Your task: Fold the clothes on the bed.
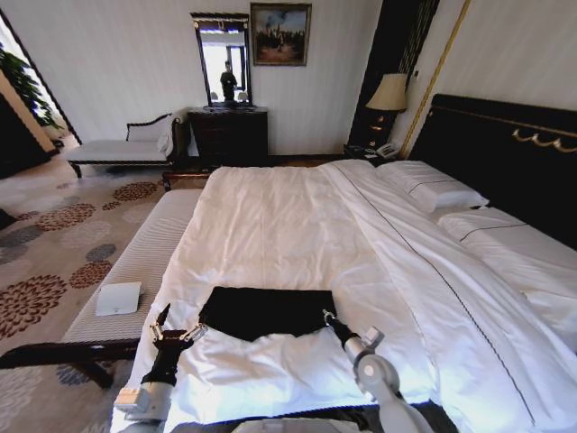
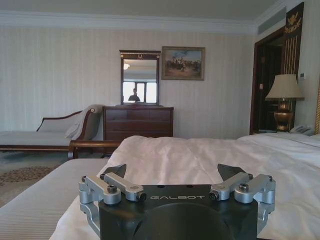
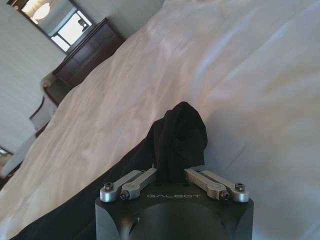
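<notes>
The black T-shirt (image 1: pixel 266 311) lies as a flat dark rectangle on the white duvet of the bed (image 1: pixel 279 225), near the foot end. At the shirt's right edge, my right gripper (image 1: pixel 329 318) is shut on a raised bunch of the black cloth (image 3: pixel 177 137). My left gripper (image 1: pixel 177 327) hovers just off the shirt's left edge, over the duvet. In the left wrist view it (image 2: pixel 172 172) stands open with only white bedding between its fingertips (image 2: pixel 116 170). Any lettering on the shirt is hidden.
A pale striped bench (image 1: pixel 144 257) runs along the bed's left side and carries a small white flat box (image 1: pixel 119 298). Pillows (image 1: pixel 433 189) lie against the dark headboard (image 1: pixel 505 153). A chaise (image 1: pixel 117 149) and a dark dresser (image 1: pixel 227 135) stand at the far wall.
</notes>
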